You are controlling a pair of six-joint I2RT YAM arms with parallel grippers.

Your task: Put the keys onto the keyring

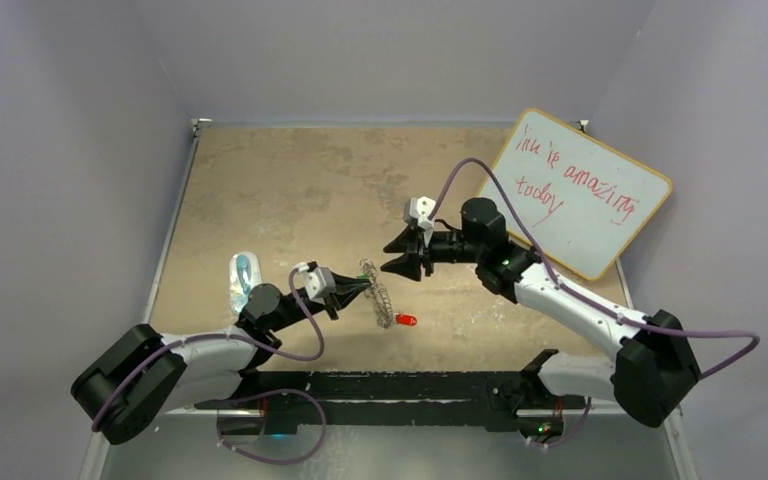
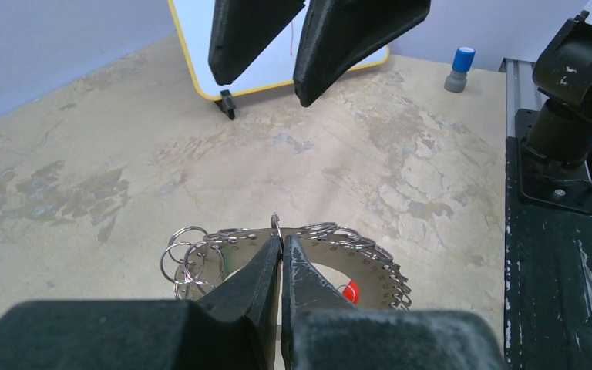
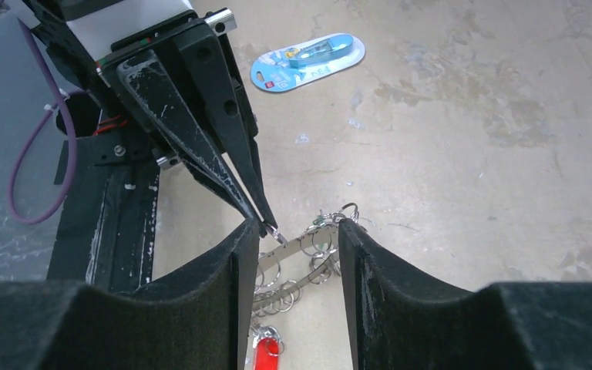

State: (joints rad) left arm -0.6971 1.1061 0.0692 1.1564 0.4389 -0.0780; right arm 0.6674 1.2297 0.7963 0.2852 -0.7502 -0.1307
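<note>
The left pincer is pinched tight at its very tips on one small loop at the rim of the keyring. It holds the ring on edge over the middle of the table, nearer the near edge than the far one. The right pincer stands partly spread with nothing in it, both fingers clear of the ring, above it and a little way from the left tips. The red-headed key sits at the ring's lower end, toward the near edge. Whether it is already threaded on a loop or only lies touching one is too small to settle in any view, and the same goes for a green speck at the upper rim that may be the other key.

The main risk, as I judge it, is the hold itself. A single thin loop caught at the fingertips lets the heavy ring swing or twist, so any push from the right pincer could pull it free. If the right pincer closes where it is, it will close on empty air, short of the loops and the left tips. A sharp tug could also shake the red-headed key loose.
</note>
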